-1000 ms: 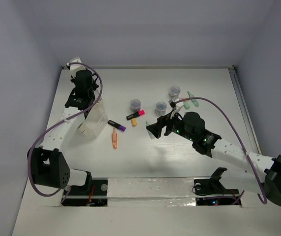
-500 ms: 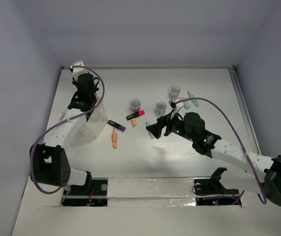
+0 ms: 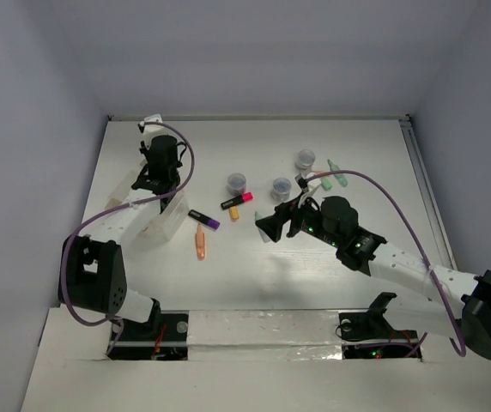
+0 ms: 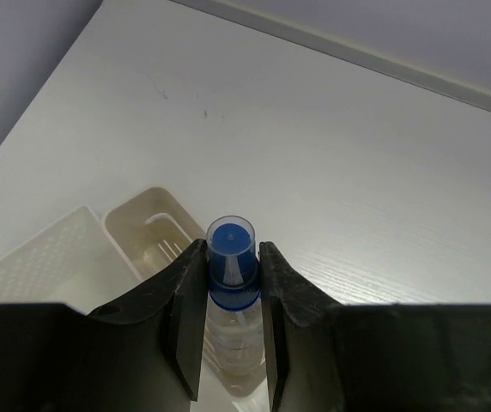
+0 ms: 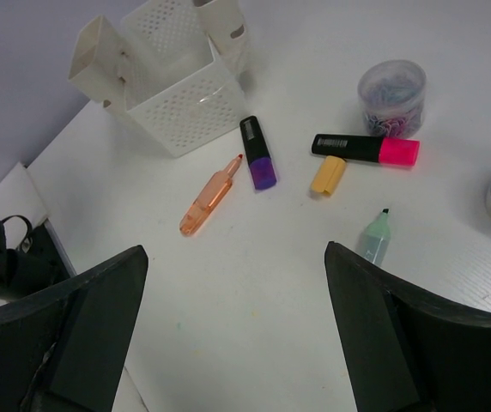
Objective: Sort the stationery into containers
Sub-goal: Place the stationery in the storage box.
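My left gripper is shut on a blue-capped white marker and holds it upright over the far end of the translucent white bins, which also show in the left wrist view. My right gripper is open and empty above the table. Below it lie an orange highlighter, a purple-black marker, a pink-black marker, a stubby orange piece and a pale green marker. The bins stand beyond them.
Three small round clear jars stand behind the right gripper. Two pale green pieces lie to the far right of them. The left arm's purple cable loops over the bins.
My left gripper has moved a little down with the blue-capped marker in it. The right arm has not moved.
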Controlling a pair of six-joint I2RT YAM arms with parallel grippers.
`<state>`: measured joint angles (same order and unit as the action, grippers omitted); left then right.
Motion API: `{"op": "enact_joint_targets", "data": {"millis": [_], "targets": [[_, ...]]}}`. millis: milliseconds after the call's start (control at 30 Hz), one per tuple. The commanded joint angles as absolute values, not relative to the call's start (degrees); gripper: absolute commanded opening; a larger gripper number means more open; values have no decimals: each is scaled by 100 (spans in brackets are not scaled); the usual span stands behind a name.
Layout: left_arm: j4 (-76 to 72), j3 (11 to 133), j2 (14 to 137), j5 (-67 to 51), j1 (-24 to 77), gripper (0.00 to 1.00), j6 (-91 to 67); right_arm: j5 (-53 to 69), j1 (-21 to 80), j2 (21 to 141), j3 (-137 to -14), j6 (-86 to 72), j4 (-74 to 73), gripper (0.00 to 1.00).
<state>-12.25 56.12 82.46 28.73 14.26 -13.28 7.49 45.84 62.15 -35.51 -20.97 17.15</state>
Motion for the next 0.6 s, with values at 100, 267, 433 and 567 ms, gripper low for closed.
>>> {"op": "enact_joint_targets", "data": {"millis": [100, 267, 433, 567], "targets": [[-1459, 5677, 8068, 3120, 1485, 52, -1336, 501, 4641, 6135, -3551, -2030, 1881, 91], [-1257, 5853, 7832, 3103, 1538, 84, -1441, 466, 4641, 6257, -3568, -2004, 1863, 91], [-1064, 6073, 7279, 2778, 1538, 90, -1485, 466, 4641, 6556, -3656, -1960, 1802, 86], [-722, 6240, 6786, 2260, 1538, 91, -1573, 571, 4641, 6960, -3954, -1820, 1574, 68]]}}
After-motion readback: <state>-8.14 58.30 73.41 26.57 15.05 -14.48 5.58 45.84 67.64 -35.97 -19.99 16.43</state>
